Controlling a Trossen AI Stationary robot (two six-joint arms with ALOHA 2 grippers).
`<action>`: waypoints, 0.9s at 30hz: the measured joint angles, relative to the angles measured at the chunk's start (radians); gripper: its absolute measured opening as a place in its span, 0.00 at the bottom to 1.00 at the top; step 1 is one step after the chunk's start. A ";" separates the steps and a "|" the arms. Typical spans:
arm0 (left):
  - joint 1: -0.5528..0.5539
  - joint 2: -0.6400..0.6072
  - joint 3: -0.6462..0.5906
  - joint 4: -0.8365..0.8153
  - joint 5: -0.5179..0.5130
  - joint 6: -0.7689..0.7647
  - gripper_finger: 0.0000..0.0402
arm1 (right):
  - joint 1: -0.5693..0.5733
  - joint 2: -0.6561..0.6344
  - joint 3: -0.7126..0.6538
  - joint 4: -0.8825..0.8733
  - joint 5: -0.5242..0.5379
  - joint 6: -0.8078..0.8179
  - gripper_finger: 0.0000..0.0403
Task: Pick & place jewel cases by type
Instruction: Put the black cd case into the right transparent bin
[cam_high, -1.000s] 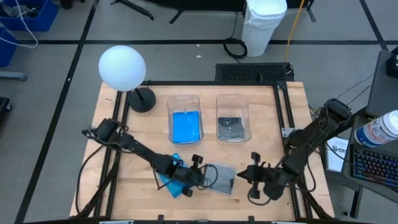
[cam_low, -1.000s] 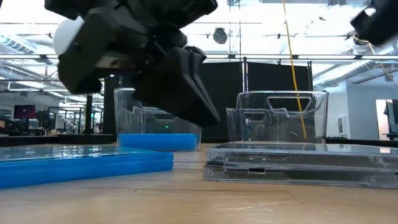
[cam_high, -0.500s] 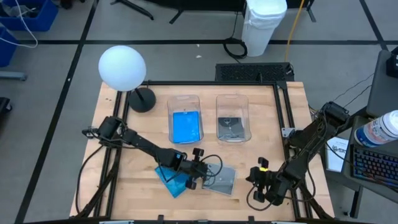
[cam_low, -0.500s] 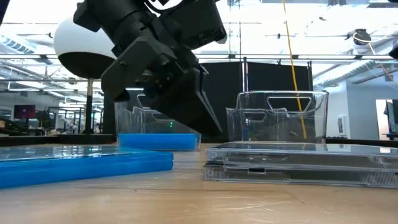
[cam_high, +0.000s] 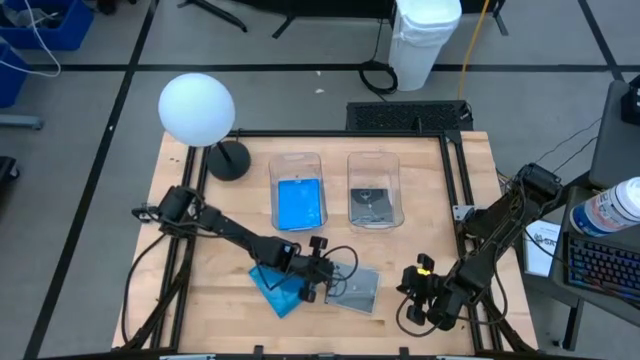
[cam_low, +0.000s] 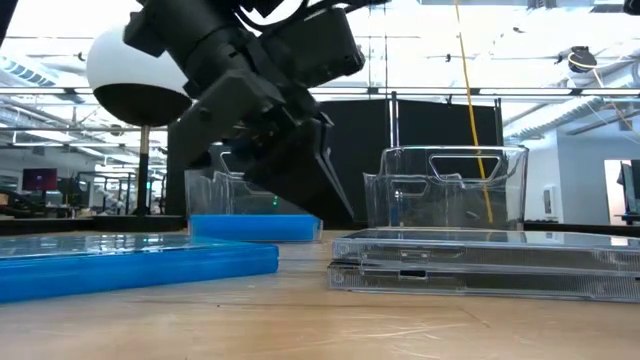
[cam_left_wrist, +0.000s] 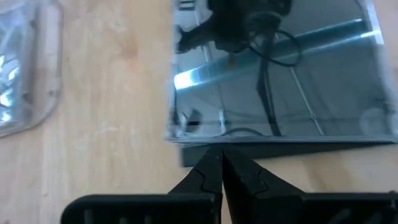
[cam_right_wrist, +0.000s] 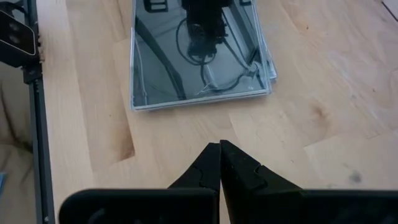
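my left pincer (cam_left_wrist: 219, 163) closed, empty, tips at grey jewel case (cam_left_wrist: 273, 81) edge; blue case (cam_high: 299, 203) in left tub (cam_high: 297, 161).

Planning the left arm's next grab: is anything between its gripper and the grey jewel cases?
Nothing visible. The left gripper, jaws shut, sits right at the edge of the grey jewel cases, with only bare table beside them. The blue case lies off to the side.
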 joint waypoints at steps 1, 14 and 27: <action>0.001 0.000 0.000 0.003 -0.003 0.000 0.03 | 0.000 0.000 0.000 0.000 0.000 0.004 0.00; 0.005 0.060 0.003 0.074 0.033 -0.007 0.01 | 0.000 0.000 0.000 0.004 0.003 0.013 0.00; 0.012 0.068 0.008 0.105 0.055 0.022 0.03 | 0.000 0.000 -0.001 -0.011 0.020 0.018 0.00</action>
